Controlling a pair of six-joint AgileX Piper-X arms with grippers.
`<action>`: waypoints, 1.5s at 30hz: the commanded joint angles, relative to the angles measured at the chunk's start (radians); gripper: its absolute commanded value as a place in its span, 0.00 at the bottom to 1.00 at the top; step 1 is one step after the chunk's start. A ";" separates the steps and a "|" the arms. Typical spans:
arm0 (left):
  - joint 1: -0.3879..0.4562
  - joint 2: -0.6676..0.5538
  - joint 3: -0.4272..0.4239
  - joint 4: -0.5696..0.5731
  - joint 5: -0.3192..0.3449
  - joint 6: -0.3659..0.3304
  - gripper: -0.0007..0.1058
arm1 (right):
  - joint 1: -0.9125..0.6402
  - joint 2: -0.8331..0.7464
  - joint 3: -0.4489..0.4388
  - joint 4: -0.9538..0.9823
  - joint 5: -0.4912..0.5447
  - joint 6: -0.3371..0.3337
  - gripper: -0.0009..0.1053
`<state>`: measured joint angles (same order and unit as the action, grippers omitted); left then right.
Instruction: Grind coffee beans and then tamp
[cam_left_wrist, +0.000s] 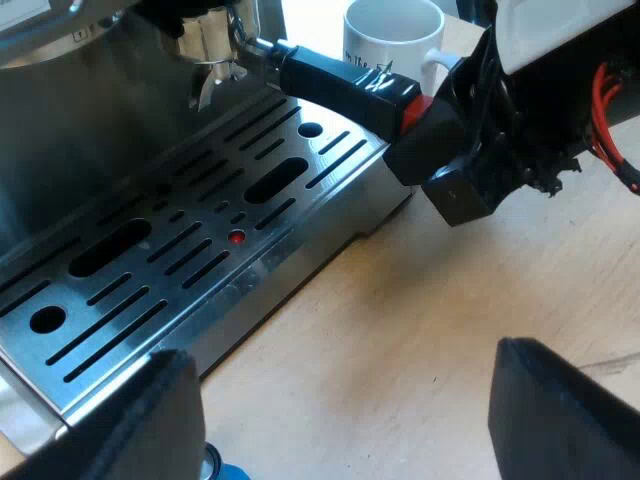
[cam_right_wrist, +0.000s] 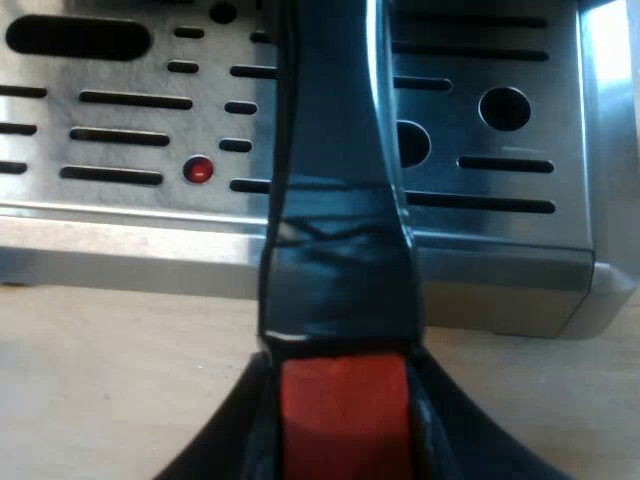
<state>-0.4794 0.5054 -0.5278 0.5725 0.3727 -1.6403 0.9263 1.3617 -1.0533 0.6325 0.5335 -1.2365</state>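
Pale wooden worktop (cam_left_wrist: 420, 320) carried the espresso machine (cam_left_wrist: 90, 120), whose slotted steel drip tray (cam_left_wrist: 200, 250) ran along to a corner where the bare wood began. A small red dot (cam_left_wrist: 236, 237) sat among the tray's slots.

The metal holder (cam_left_wrist: 215, 40) was held above the tray. Its dark handle (cam_left_wrist: 340, 85) reached out over the tray's far corner and finished in a red end (cam_left_wrist: 410, 112).

My right gripper (cam_left_wrist: 425, 125) was closed on that handle. In the right wrist view its two black fingers (cam_right_wrist: 230, 440) pressed against either side of the red end (cam_right_wrist: 343, 420), with the tray (cam_right_wrist: 500, 60) and its red dot (cam_right_wrist: 199, 169) below.

A white mug (cam_left_wrist: 390, 35) with dark print stood on the worktop beyond the handle, just beside the right gripper.

My left gripper (cam_left_wrist: 340, 420) hung over bare worktop near the tray's long edge, its fingers (cam_left_wrist: 140, 420) spread wide apart and holding nothing. A sliver of something blue (cam_left_wrist: 228, 472) showed beside one finger, too little of it to tell what it was.
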 joint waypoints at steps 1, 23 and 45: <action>-0.006 -0.003 -0.004 -0.004 0.007 -0.001 0.59 | 0.016 -0.020 -0.008 -0.012 0.017 -0.015 0.01; -0.006 -0.003 -0.004 -0.004 0.007 -0.001 0.59 | 0.045 -0.063 -0.003 0.059 0.040 0.030 0.01; -0.006 -0.003 -0.004 -0.004 0.007 -0.001 0.59 | 0.186 -0.076 -0.003 0.111 0.123 0.087 0.01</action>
<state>-0.4794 0.5054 -0.5278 0.5725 0.3727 -1.6403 1.1092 1.3005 -1.0420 0.7610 0.6103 -1.1481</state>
